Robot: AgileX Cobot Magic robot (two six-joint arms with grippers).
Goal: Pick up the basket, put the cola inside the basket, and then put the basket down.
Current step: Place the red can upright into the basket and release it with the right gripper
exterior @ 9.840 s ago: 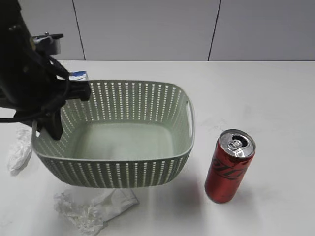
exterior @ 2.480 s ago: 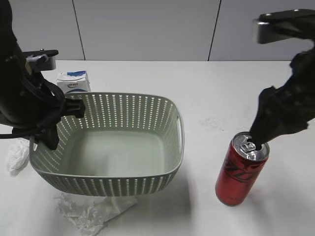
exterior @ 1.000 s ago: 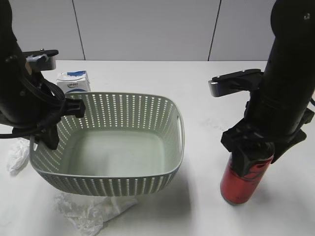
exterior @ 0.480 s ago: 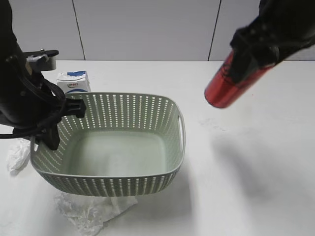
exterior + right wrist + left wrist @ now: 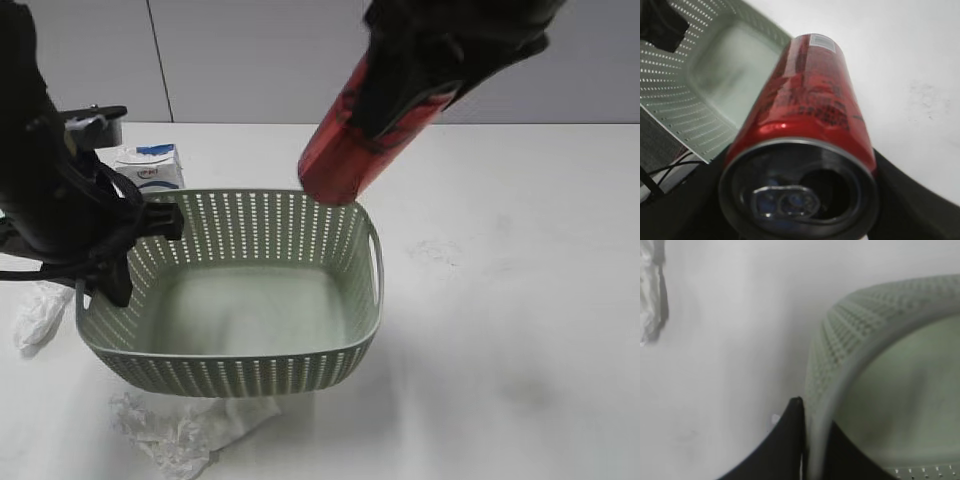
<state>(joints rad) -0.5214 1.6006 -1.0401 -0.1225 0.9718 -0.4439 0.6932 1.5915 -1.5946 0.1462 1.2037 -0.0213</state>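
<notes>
The sage-green slotted basket [image 5: 250,290] hangs tilted above the table, its left wall clamped by my left gripper [image 5: 105,265]. In the left wrist view my left gripper [image 5: 812,437] has one dark finger on each side of the basket's rim [image 5: 840,365]. My right gripper [image 5: 420,75] is shut on the red cola can [image 5: 335,160] and holds it tilted in the air above the basket's back right corner, bottom end down-left. In the right wrist view the cola [image 5: 810,100] fills the middle, its silver top toward the camera, with the basket [image 5: 715,65] beyond it.
A white-and-blue milk carton [image 5: 150,165] stands behind the basket at the left. Crumpled white paper lies at the left edge [image 5: 35,310] and under the basket's front [image 5: 180,430]. The white table [image 5: 500,330] stretches to the right.
My right gripper has lifted the cola off the table at the right and carried it left, up over the basket's back right corner. The basket has shifted slightly right.
</notes>
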